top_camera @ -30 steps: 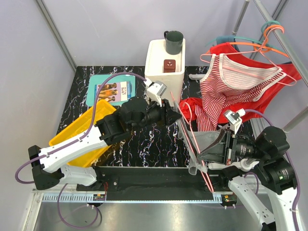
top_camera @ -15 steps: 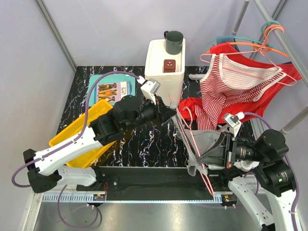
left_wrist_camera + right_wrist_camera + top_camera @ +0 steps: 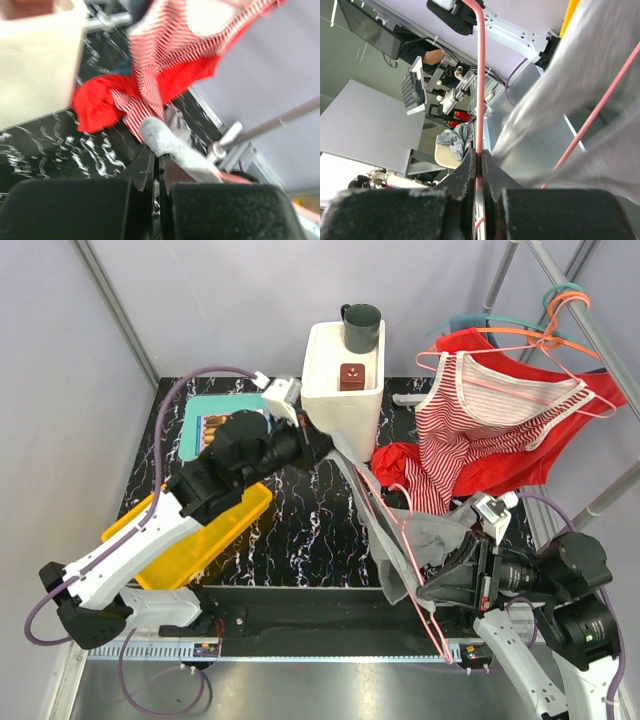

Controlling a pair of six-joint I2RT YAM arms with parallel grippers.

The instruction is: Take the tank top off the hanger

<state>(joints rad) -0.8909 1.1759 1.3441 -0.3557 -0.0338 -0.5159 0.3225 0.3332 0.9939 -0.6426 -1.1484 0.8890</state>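
Observation:
The grey tank top (image 3: 425, 536) hangs on a thin pink hanger (image 3: 420, 598) at the near right. One grey strap (image 3: 352, 478) is stretched up-left to my left gripper (image 3: 322, 443), which is shut on it; the left wrist view shows the rolled grey fabric (image 3: 161, 138) pinched at the tips of the left gripper (image 3: 157, 156). My right gripper (image 3: 442, 585) is shut on the hanger's wire. In the right wrist view the pink wire (image 3: 480, 75) runs straight up from the right gripper (image 3: 480, 159), with blurred grey cloth (image 3: 580, 85) to the right.
A white box (image 3: 342, 390) with a dark mug (image 3: 361, 327) stands at the back centre, close to the left gripper. Red and red-striped garments (image 3: 480, 430) hang from a rack (image 3: 590, 325) at the right. A yellow bin (image 3: 205, 530) and a teal book (image 3: 215, 420) lie at the left.
My left gripper has moved back and left, pulling the grey strap taut away from the hanger. My right gripper has drawn slightly nearer with the hanger.

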